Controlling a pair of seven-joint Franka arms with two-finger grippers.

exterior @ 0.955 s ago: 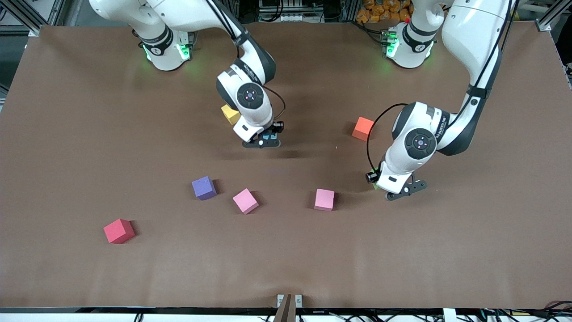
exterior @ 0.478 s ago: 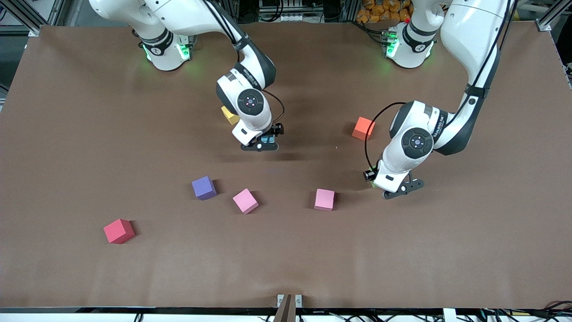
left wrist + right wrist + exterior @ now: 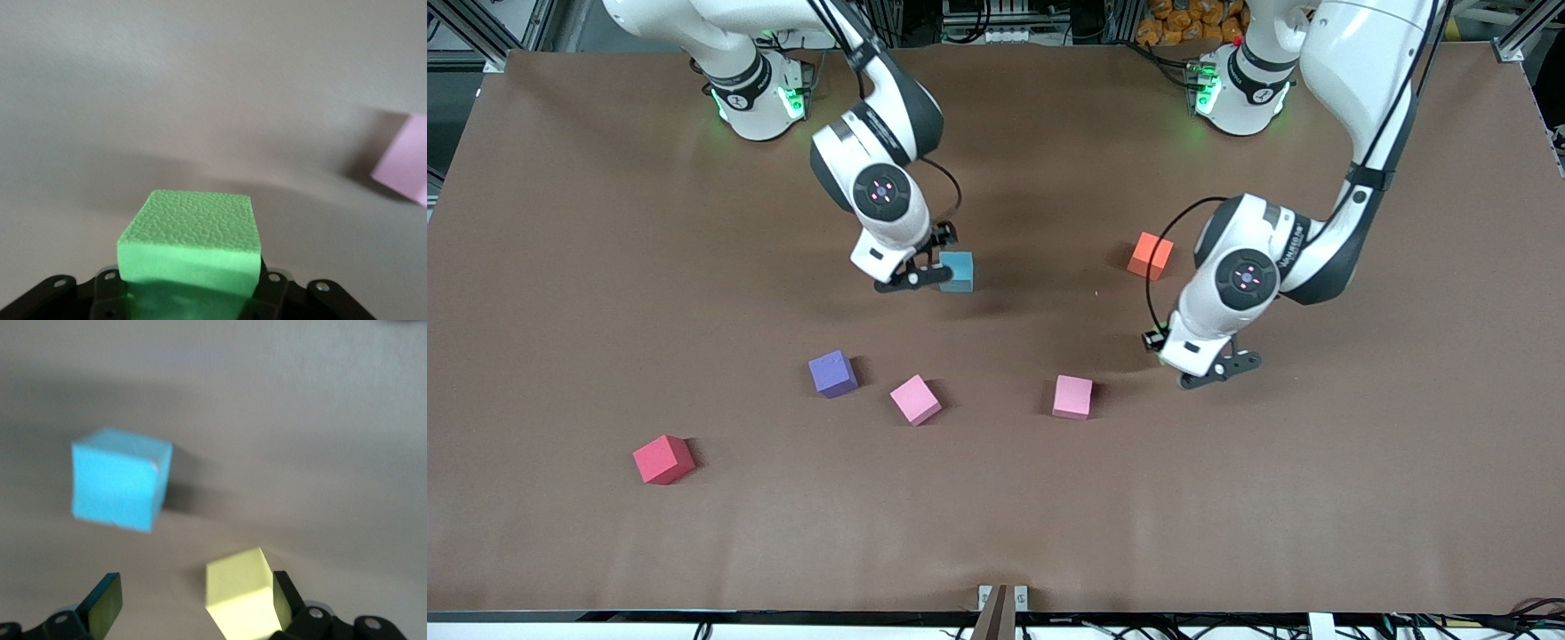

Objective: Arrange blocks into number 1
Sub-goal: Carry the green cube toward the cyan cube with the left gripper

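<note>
The light blue matte foam cube (image 3: 957, 271) sits on the brown bench (image 3: 996, 498) just beside the right end effector (image 3: 910, 274), whose jaws stand wide open and empty with the yellow foam cube (image 3: 241, 595) between them. The left end effector (image 3: 1209, 371) is clamped on the green foam cube (image 3: 192, 238), above the bench, with a pink foam cube (image 3: 1072, 396) near it.

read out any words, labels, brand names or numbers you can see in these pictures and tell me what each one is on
Left arm: a line of dark lettering on the white link near the wrist, too small to read.
Blocks, such as the light blue block and green block: no text.
Table: no text.
Nothing else carries readable writing.
</note>
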